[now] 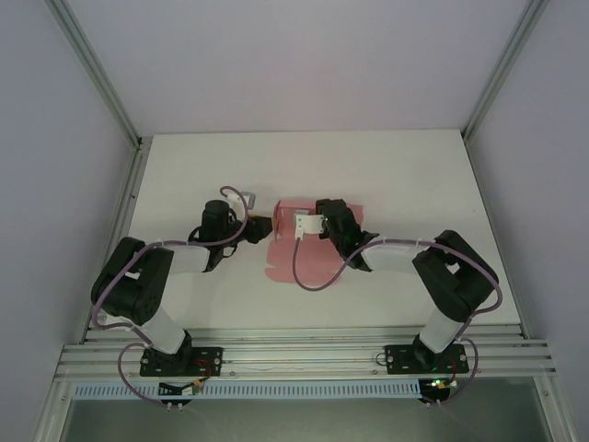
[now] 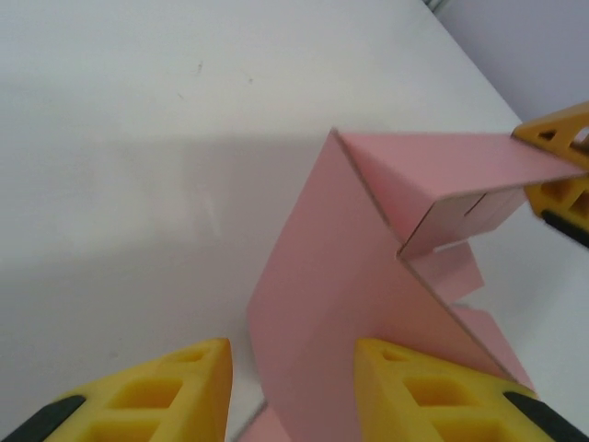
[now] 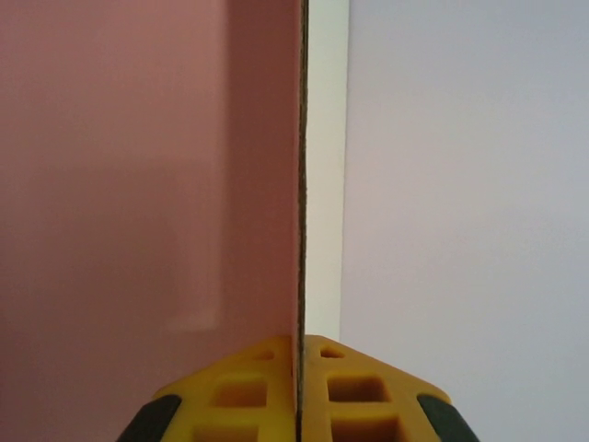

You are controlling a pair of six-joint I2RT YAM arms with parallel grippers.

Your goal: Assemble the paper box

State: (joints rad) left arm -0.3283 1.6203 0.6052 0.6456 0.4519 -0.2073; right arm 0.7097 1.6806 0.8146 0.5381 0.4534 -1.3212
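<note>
Near edge: both arm bases sit on the metal rails (image 1: 304,354). The left arm (image 1: 138,285) and right arm (image 1: 451,276) bend inward, so the wrists meet over the middle of the white table (image 1: 405,175).

Left claw (image 2: 293,382): its yellow fingers (image 2: 156,396) are partway apart, not clamped. A tall pink panel rises btwn them. A strip of bare table shows btwn the left-hand finger and the card, so there's no pinch on that side. The other finger sits right against the panel, poss. touching it, but the view is too close to be sure.

Box (image 1: 317,258): pink card, half folded (not a finished box yet), at table centre btwn the two wrists, w/ loose flaps spread flat toward the near side. From the left wrist, one wall stands upright and creases at the top into a strip running off to the right. A short tab is turned down under that strip, and more flaps lie on the table beyond.

Right claw (image 3: 299,391): fully closed, w/ the thin card edge nipped btwn its two yellow pads (image 3: 248,391). Pink face is left of that edge, white table and pale wall to the right. From the left wrist, its yellow tips grip the far right end of the top strip.

Farther back: bare table, then pale walls w/ metal corner posts (image 1: 101,83).
</note>
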